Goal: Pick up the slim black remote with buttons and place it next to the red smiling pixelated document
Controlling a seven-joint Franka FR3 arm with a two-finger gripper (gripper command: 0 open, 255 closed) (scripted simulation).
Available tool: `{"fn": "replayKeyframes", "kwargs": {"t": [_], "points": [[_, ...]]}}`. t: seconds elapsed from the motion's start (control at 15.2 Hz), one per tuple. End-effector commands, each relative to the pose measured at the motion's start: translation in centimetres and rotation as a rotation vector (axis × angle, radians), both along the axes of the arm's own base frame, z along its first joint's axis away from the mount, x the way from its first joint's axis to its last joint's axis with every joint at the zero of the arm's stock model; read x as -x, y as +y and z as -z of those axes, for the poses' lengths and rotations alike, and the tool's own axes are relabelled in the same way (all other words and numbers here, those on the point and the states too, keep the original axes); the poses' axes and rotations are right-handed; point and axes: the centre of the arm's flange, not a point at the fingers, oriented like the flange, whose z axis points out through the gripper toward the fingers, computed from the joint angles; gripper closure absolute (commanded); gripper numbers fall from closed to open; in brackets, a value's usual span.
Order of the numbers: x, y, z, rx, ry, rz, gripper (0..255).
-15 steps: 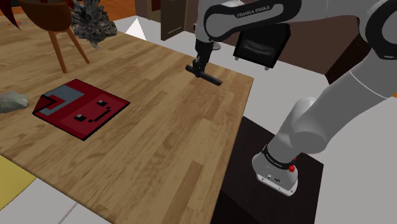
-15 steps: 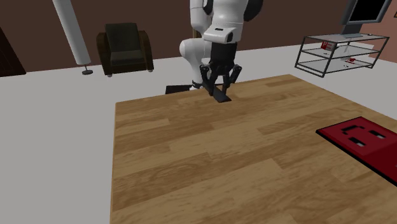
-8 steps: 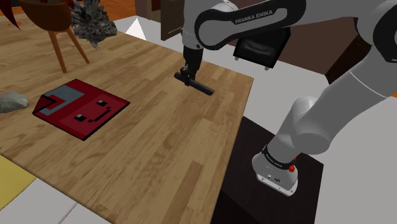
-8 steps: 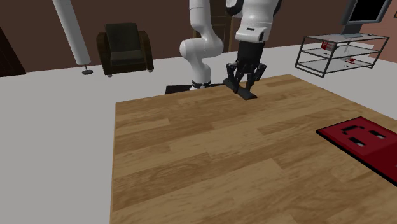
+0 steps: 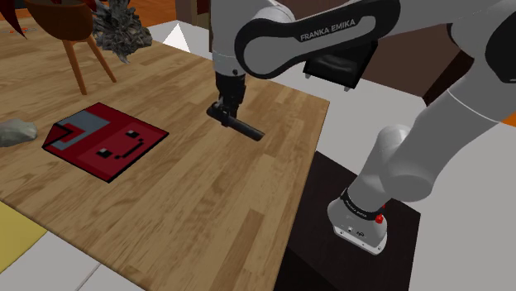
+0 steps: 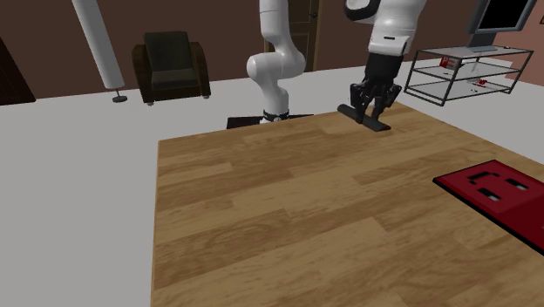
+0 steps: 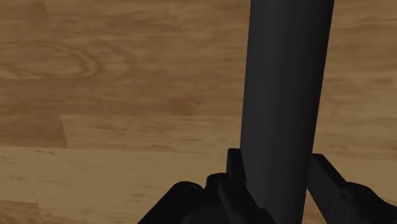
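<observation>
Remote [image 5: 241, 127], slim and black, is clamped near one end between the closed fingers [image 7: 323, 174] of the gripper [image 5: 222, 111], above the wooden tabletop [image 5: 207, 194]. Since the earlier frame it has travelled toward 8 o'clock in the shoulder view, nearer the red document [image 5: 103, 140], which lies well apart at 8 o'clock.

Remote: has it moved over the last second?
Yes. Clasped in the gripper, the remote has shifted toward the shoulder view's left, away from the table's right edge and closer to the red document.
</observation>
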Motion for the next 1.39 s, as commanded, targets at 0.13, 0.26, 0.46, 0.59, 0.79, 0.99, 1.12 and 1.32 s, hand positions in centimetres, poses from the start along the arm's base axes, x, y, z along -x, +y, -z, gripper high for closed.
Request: {"fn": "replayKeyframes", "kwargs": {"t": [0.13,0.26,0.46,0.59,0.79,0.99,1.12,1.32], "points": [[1.0,5.4,0.0,0.0,0.0,0.001,255],[1.5,8.0,0.0,0.0,0.0,0.001,255],[2.1,11.9,0.0,0.0,0.0,0.001,255],[2.5,14.5,0.0,0.0,0.0,0.001,255],[3.1,18.4,0.0,0.0,0.0,0.001,255],[3.8,22.4,0.0,0.0,0.0,0.001,255],[3.8,22.4,1.0,0.0,0.0,0.001,255],[3.8,22.4,2.6,0.0,0.0,0.001,255]]}}
